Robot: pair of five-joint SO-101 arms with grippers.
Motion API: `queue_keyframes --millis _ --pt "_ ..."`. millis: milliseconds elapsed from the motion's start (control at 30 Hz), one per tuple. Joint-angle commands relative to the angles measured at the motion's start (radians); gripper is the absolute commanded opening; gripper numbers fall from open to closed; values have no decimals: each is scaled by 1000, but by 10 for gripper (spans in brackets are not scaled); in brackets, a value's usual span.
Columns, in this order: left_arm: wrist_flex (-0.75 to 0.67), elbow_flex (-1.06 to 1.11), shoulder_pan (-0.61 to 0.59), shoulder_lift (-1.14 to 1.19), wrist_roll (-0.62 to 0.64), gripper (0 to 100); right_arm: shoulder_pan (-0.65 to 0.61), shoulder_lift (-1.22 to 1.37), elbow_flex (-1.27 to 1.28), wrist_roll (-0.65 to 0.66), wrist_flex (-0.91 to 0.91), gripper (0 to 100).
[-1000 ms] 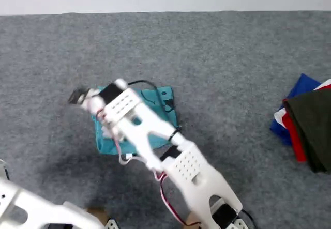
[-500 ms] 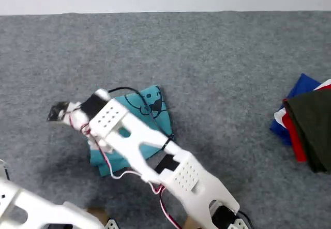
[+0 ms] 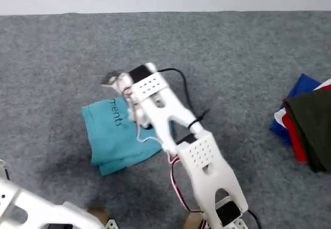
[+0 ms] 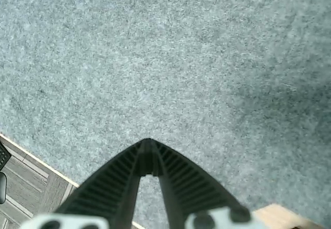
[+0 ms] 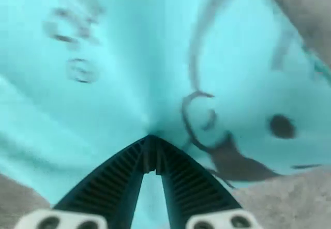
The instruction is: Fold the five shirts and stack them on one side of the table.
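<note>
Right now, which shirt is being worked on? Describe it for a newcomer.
On the grey table, look left of centre, away from the stack at the right edge. The teal shirt lies alone under the right arm, the only teal one, with dark print.

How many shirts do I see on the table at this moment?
5. One teal shirt lies left of centre on the table. Four are piled at the right edge: blue shirt lowest, white shirt, red shirt, dark shirt on top. The pile may hide more.
</note>
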Motion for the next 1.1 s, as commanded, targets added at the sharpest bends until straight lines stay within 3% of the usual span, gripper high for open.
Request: queue_keyframes --millis 0,233,633,1067 --pt "-17 -7 2 -17 -5 2 91 -1 -44 11 7 9" --pt "-17 -10 2 -17 -5 2 137 -21 -55 9 28 9" --pt "-17 -7 2 -17 -38 2 -131 -220 -61 5 19 9" --pt "-17 -5 0 -17 -40 2 -367 -79 -57 0 28 9"
